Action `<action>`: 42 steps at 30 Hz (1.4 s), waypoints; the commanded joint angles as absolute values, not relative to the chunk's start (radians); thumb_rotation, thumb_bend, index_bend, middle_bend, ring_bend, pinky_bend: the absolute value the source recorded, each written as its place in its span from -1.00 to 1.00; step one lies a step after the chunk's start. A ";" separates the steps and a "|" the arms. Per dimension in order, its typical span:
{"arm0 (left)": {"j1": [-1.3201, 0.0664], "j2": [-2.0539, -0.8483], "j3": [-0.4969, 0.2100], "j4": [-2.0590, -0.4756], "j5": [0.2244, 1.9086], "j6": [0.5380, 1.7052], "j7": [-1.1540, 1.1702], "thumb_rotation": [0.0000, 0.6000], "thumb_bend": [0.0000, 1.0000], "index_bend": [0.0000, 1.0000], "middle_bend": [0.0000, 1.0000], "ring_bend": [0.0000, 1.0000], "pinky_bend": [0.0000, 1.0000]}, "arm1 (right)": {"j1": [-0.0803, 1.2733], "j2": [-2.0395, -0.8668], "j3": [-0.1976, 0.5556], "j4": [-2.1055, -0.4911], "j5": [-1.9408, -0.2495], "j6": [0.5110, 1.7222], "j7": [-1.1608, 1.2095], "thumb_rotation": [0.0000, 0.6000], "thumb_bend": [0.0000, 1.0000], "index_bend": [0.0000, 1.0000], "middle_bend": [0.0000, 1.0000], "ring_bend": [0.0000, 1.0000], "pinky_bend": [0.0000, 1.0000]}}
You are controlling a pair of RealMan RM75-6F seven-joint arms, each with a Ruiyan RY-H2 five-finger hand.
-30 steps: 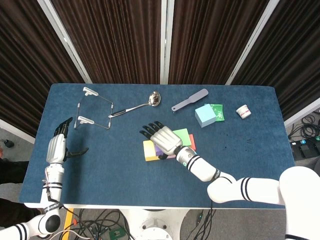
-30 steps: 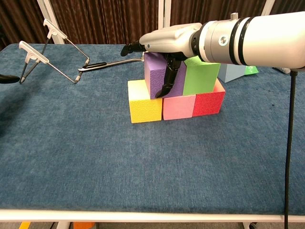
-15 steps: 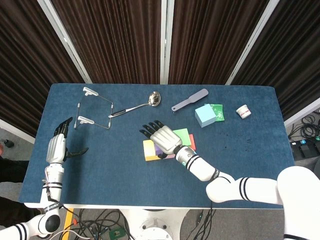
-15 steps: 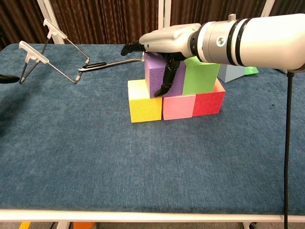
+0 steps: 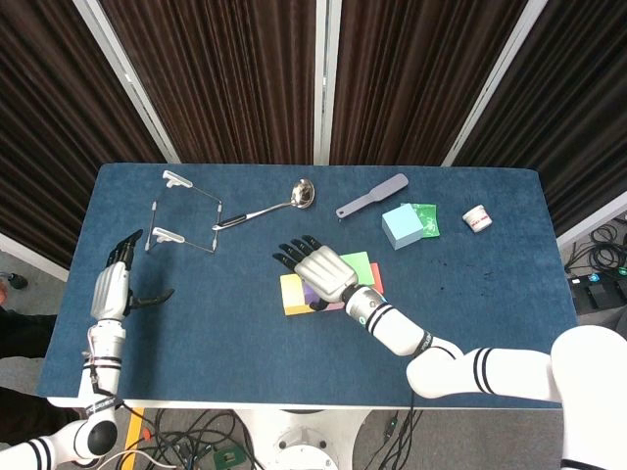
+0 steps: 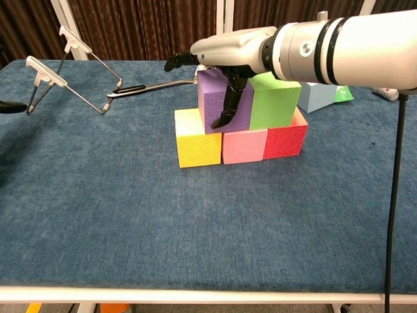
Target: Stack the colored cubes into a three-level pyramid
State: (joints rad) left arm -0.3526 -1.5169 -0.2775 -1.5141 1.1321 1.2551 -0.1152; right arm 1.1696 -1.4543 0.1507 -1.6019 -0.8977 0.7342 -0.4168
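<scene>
The right hand (image 6: 225, 55), fingers spread and holding nothing, hovers over the purple foam cube (image 6: 218, 101) beside the green cube (image 6: 275, 101), both squarely atop the yellow (image 6: 197, 147), pink (image 6: 244, 145) and red (image 6: 285, 140) row mid-bench, ladle (image 5: 269, 207) behind.

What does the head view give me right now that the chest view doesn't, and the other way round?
Head only: the whole left hand, open at the table's left edge, plus the gray spatula and small white jar. Chest only: the block fronts, with purple and green sitting on yellow, pink and red. Both: the right hand over the stack, the light blue block and the ladle.
</scene>
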 commanded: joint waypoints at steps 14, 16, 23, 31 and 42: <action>-0.341 -1.483 -0.279 -1.534 1.135 1.258 -0.126 1.00 -1.00 -0.98 -0.89 -1.00 -0.86 | 1.105 -1.172 0.308 -1.824 -0.943 0.708 -0.157 1.00 -0.96 -1.00 -1.00 -1.00 -1.00; -0.338 -1.475 -0.283 -1.535 1.132 1.256 -0.136 1.00 -1.00 -0.98 -0.89 -1.00 -0.86 | 1.104 -1.109 0.322 -1.832 -0.902 0.702 -0.153 1.00 -0.97 -1.00 -1.00 -1.00 -1.00; -0.337 -1.465 -0.286 -1.524 1.135 1.251 -0.156 1.00 -1.00 -0.98 -0.89 -1.00 -0.86 | 1.134 -1.022 0.244 -1.758 -0.769 0.684 -0.276 1.00 -0.97 -1.00 -1.00 -1.00 -1.00; -0.341 -1.463 -0.268 -1.501 1.153 1.241 -0.148 1.00 -1.00 -0.98 -0.89 -1.00 -0.86 | 1.207 -1.183 0.051 -1.534 -0.654 0.664 -0.521 1.00 -0.96 -1.00 -1.00 -1.00 -1.00; -0.339 -1.457 -0.255 -1.462 1.200 1.249 -0.187 1.00 -1.00 -0.98 -0.89 -1.00 -0.86 | 1.253 -1.347 -0.051 -1.240 -0.662 0.583 -0.634 1.00 -0.94 -1.00 -1.00 -1.00 -1.00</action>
State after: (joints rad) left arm -0.3384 -1.4562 -0.2544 -1.4630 1.2008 1.2502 -0.1864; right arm 1.2371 -1.3183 -0.0220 -1.2772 -0.6694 0.6057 -0.6035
